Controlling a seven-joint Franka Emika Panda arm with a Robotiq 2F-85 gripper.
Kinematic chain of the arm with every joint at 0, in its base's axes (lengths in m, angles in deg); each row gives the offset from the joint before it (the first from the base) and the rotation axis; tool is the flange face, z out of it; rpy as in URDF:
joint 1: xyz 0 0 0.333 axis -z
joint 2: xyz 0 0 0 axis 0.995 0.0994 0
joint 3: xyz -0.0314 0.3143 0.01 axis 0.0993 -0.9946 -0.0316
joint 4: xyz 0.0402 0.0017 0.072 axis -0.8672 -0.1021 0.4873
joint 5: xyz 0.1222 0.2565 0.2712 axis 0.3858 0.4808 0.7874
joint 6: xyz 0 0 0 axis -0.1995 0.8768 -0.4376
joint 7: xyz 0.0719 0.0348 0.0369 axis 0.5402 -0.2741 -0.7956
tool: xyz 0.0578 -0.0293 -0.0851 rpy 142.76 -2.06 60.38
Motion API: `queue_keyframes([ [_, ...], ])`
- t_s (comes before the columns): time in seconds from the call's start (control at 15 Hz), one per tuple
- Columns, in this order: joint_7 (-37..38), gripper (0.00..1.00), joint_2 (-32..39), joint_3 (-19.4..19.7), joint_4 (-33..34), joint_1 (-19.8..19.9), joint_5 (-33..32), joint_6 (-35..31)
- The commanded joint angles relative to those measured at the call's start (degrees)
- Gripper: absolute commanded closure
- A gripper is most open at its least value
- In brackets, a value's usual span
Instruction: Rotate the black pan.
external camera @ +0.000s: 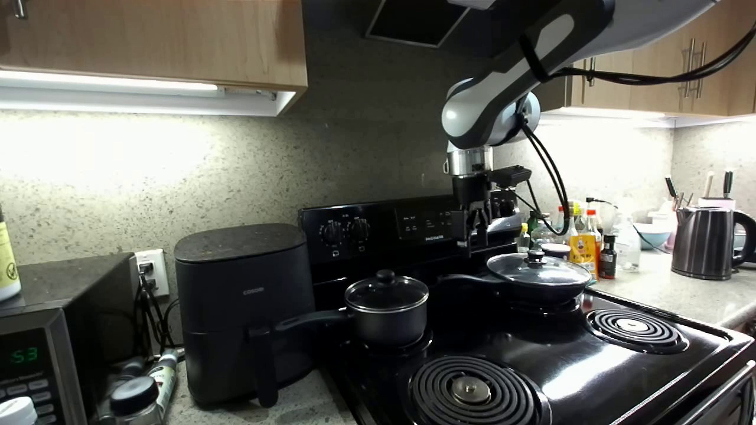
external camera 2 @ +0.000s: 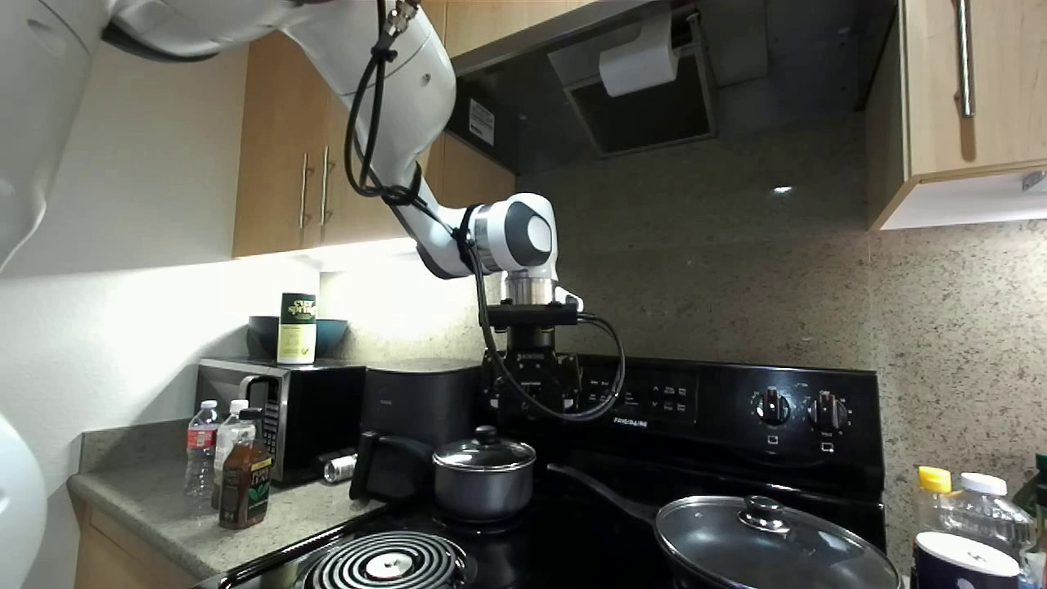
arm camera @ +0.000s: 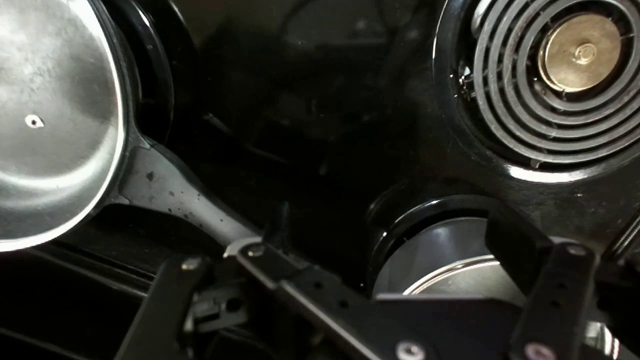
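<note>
The gripper is hanging with its fingers spread apart, nothing held between them, while the black pan is resting lower down and off to 1 side of it, the handle reaching in toward the gripper. In the wrist view, the nearer of the 2 fingers is hiding the handle's far end, so a straight descent could be landing that fingertip on top of the handle rather than beside it, pressing it down and tipping the pan; poor sideways alignment would be causing that, and a dark handle above a dark stove is making it harder to judge. Below the gripper's opposite side, the smaller saucepan is standing near the handle's tip, so an ill-aimed finger or a swinging handle could be bumping it. A push without a firm hold could be sliding the pan instead of turning it, perhaps toward the bottles farther from the gripper, and a jerk could be shifting the lid. The pan is looking wide and shallow, black along its wall; the lid is gleaming gray inside a bright rim, its dark knob is catching the light, and the handle is looking matt, with small dark specks near its root.
</note>
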Motion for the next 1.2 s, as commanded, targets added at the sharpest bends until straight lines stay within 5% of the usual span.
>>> queue_keyframes([
  [0.0,-13.2,0.0,5.8,-1.7,5.3,2.5,3.5,0.1],
  [0.27,-23.7,0.0,12.5,-3.4,13.0,3.8,2.2,3.9],
  [0.6,-21.1,0.0,13.4,-3.9,13.2,3.6,1.6,3.4],
  [1.13,-35.4,0.0,21.3,-4.2,21.5,6.3,-1.1,4.5],
])
